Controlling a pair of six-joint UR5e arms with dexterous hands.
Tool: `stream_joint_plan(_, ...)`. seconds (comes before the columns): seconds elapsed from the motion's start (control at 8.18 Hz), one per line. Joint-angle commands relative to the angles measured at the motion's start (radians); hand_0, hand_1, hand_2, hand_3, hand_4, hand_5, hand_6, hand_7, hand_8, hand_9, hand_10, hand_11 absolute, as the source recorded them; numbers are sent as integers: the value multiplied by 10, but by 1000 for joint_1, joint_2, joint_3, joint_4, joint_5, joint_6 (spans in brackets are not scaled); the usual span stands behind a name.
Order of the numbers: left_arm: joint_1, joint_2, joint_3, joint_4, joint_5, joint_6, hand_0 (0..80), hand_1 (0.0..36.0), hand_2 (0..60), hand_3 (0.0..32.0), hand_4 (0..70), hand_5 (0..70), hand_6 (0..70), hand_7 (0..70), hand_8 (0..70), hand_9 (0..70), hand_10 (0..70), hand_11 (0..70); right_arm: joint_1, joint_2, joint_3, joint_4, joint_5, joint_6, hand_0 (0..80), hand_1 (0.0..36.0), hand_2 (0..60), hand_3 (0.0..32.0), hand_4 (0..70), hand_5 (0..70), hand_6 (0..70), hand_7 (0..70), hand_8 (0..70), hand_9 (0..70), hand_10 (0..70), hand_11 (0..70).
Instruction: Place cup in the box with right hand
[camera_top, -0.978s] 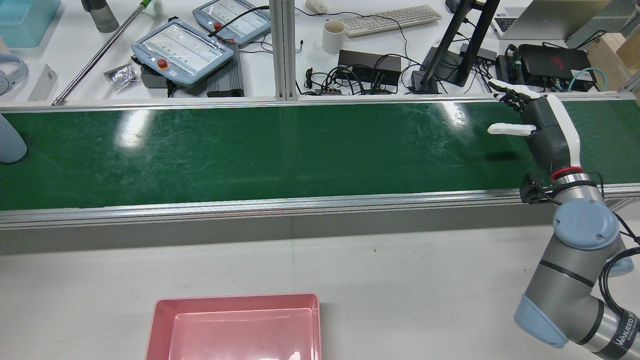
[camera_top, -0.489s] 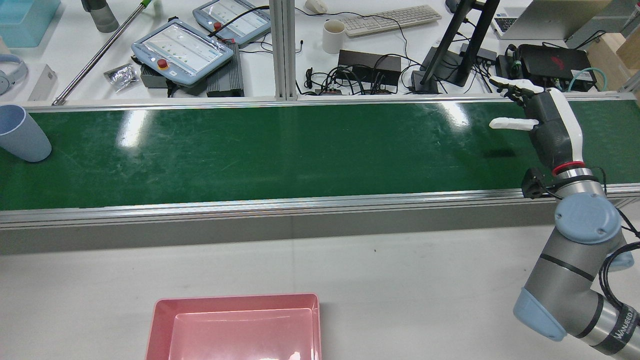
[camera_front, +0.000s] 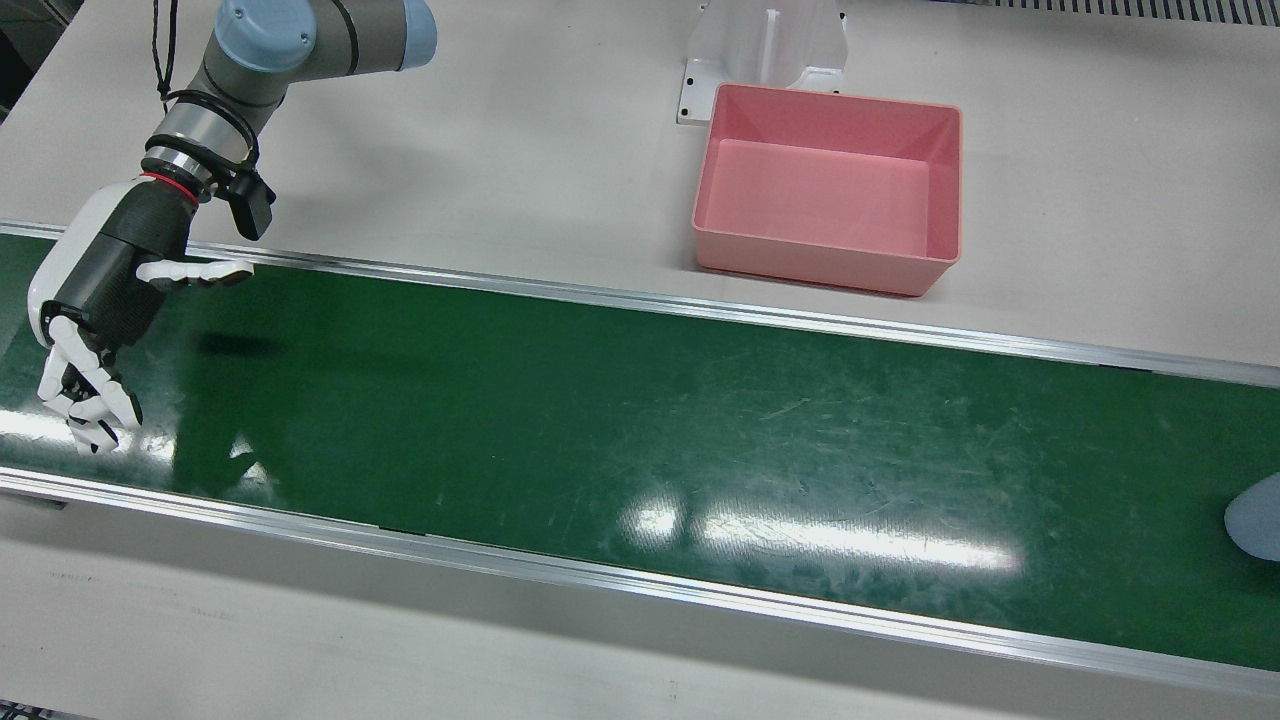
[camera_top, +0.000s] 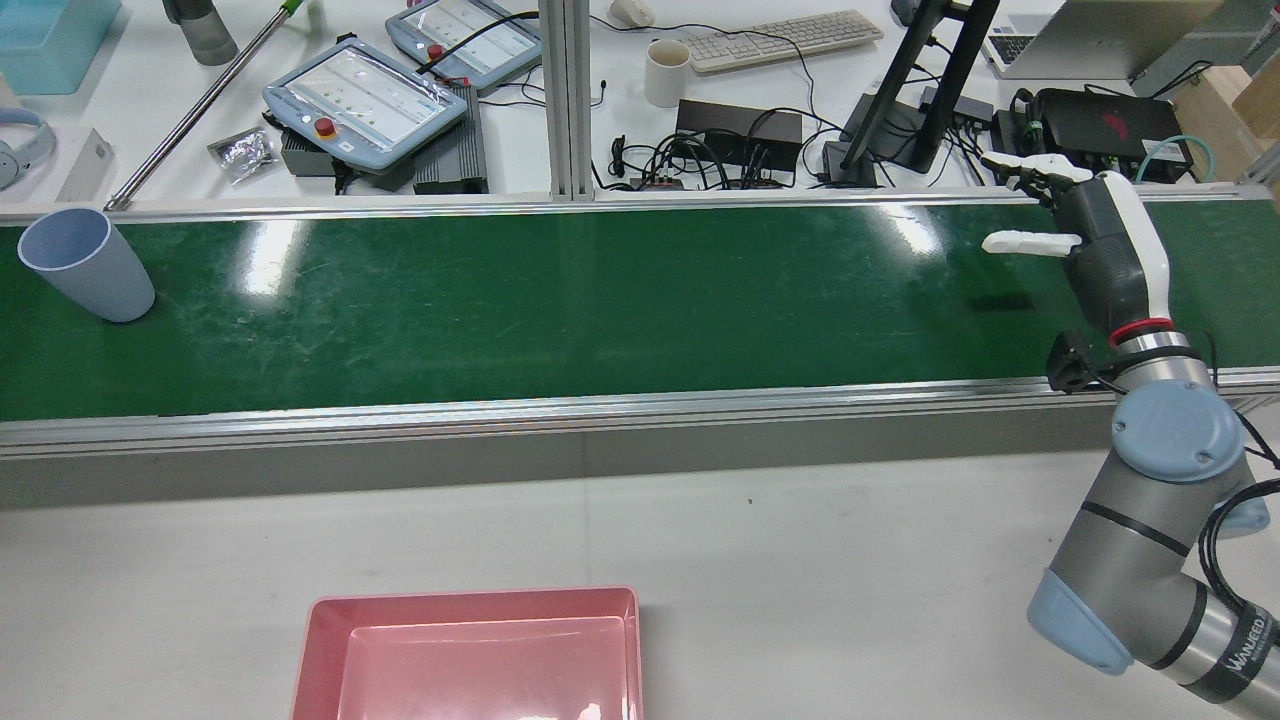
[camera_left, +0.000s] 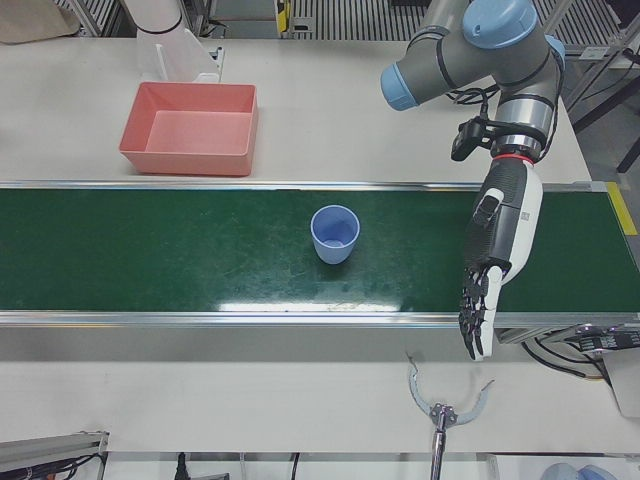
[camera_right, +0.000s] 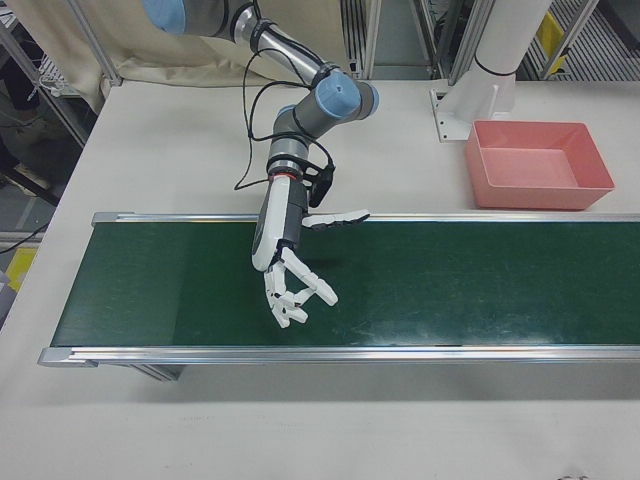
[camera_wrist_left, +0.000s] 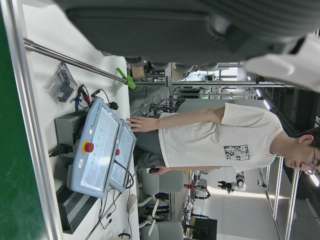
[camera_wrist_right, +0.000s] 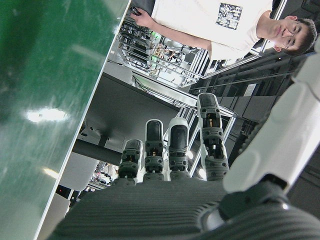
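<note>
In the front view your right hand (camera_front: 100, 300) hangs empty, fingers spread, over one end of the belt (camera_front: 640, 420); the cup (camera_front: 1258, 518) is a cut-off sliver at the other end. The rear view shows it whole and mouth-up. It looks light, stiff and probably slick, so wrap its middle. In the left-front view the left hand (camera_left: 495, 250) hangs beside it, fingers straight and empty; neither hand camera shows the cup.

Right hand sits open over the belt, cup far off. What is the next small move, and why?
Probably hold the right hand open and low over the belt and wait. The cup stands upright near the belt's opposite end and has travelled toward the hand over the last second, so reaching seems unnecessary.
</note>
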Motion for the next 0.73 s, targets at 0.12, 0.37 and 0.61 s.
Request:
stream_joint_plan(0.12, -1, 0, 0, 0, 0, 0, 0, 0, 0, 0, 0, 0, 0, 0, 0, 0, 0, 0, -1, 7, -28, 13, -1, -5, 447, 0, 0, 0, 269, 33, 150, 656, 149, 324, 116, 171)
stream_joint_plan(0.37, -1, 0, 0, 0, 0, 0, 0, 0, 0, 0, 0, 0, 0, 0, 0, 0, 0, 0, 1, 8, -28, 15, -1, -5, 447, 0, 0, 0, 271, 33, 150, 657, 150, 325, 119, 176)
stream_joint_plan(0.61, -1, 0, 0, 0, 0, 0, 0, 0, 0, 0, 0, 0, 0, 0, 0, 0, 0, 0, 1, 10, -28, 15, -3, -5, 447, 0, 0, 0, 258, 34, 149, 651, 149, 324, 118, 175)
